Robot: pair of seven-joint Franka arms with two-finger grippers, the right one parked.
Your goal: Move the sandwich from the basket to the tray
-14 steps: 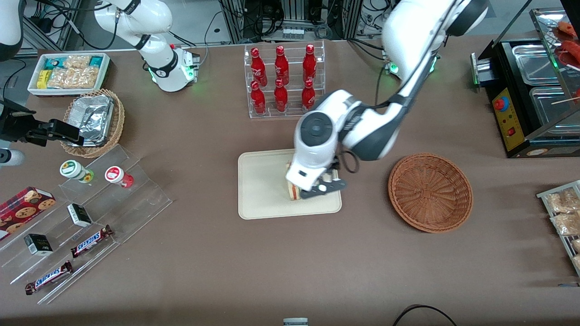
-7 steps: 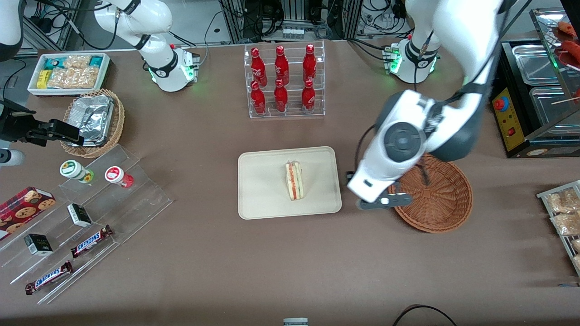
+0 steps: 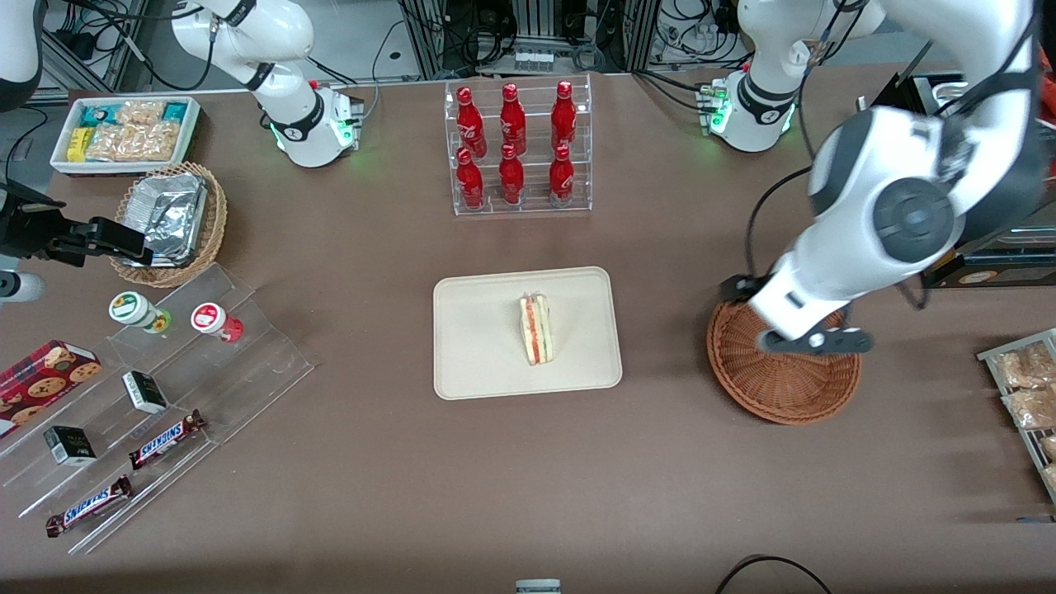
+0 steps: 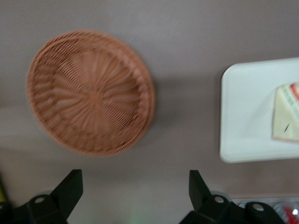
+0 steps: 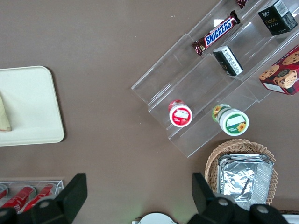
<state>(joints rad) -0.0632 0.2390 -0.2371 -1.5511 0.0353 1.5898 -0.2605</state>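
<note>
A wide surface covered in plain brown cloth is filling nearly the whole front view, and it is being lit evenly from above, with only soft shadows being cast. Along its edge farthest from the front camera, metal framing and bundles of black cables are being shown over a pale floor.

Left arm: glossy white shells, dark grey joint bands, round dark grey cap with concentric ring on wrist joint. Black cables loop from forearm to wrist. White conical base, black ring around it, green indicator lights glowing. Gripper: white wrist block, flat black bar beneath with pale round screw heads. Fingers: matte black, wedge-shaped, set wide apart; silver screws in black mounts at their roots.
</note>
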